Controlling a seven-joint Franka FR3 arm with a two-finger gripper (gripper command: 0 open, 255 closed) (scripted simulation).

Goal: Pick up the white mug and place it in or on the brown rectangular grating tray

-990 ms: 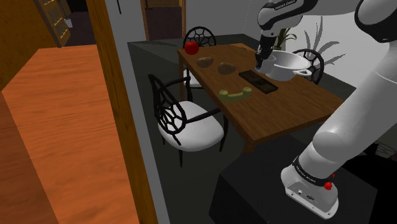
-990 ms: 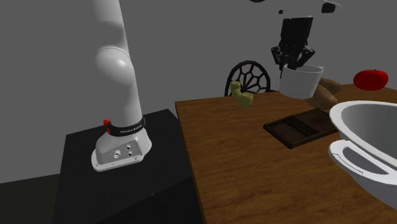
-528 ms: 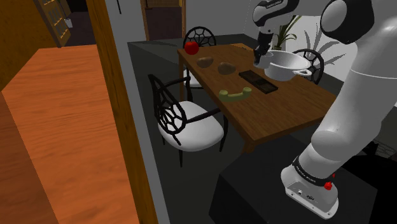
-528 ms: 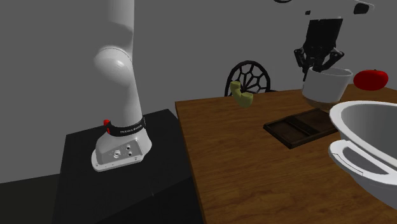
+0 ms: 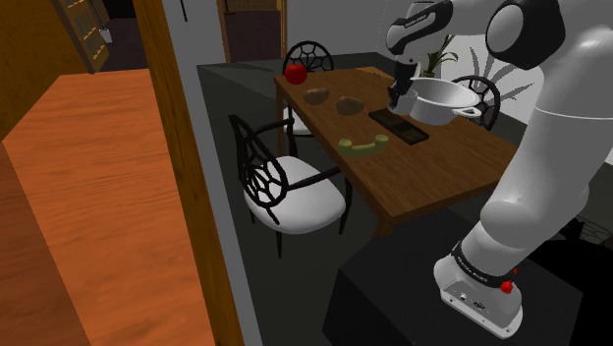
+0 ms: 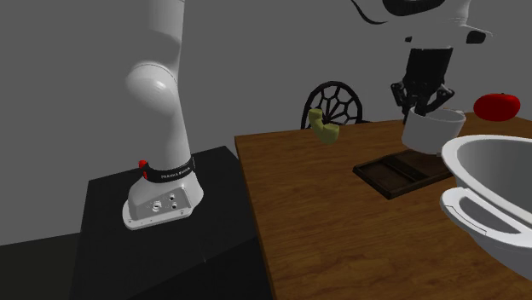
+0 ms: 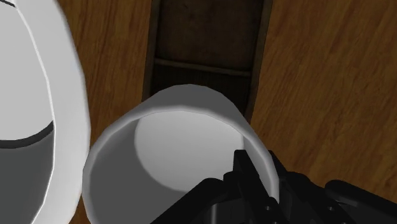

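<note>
The white mug (image 6: 432, 130) hangs in the air, tilted a little, with my black gripper (image 6: 424, 106) shut on its rim. In the wrist view one finger (image 7: 253, 170) sits inside the mug (image 7: 172, 146) against its wall. The brown rectangular grating tray (image 7: 207, 44) lies on the table straight below the mug. From the second exterior view the tray (image 6: 401, 173) lies flat on the wooden table, the mug above its far end. In the shoulder view my gripper (image 5: 397, 96) hovers over the tray (image 5: 398, 127), beside the pot.
A large white pot (image 6: 490, 192) with a handle stands close beside the tray (image 5: 447, 101). On the table also lie a green curved object (image 5: 362, 145), two brown lumps (image 5: 316, 96) and a red apple (image 5: 295, 73). Black chairs (image 5: 285, 187) stand around the wooden table (image 5: 442, 167).
My gripper has carried the mug toward the second exterior view's right, over the tray, then lowered it a little. The arm's upper links swung along with it.
</note>
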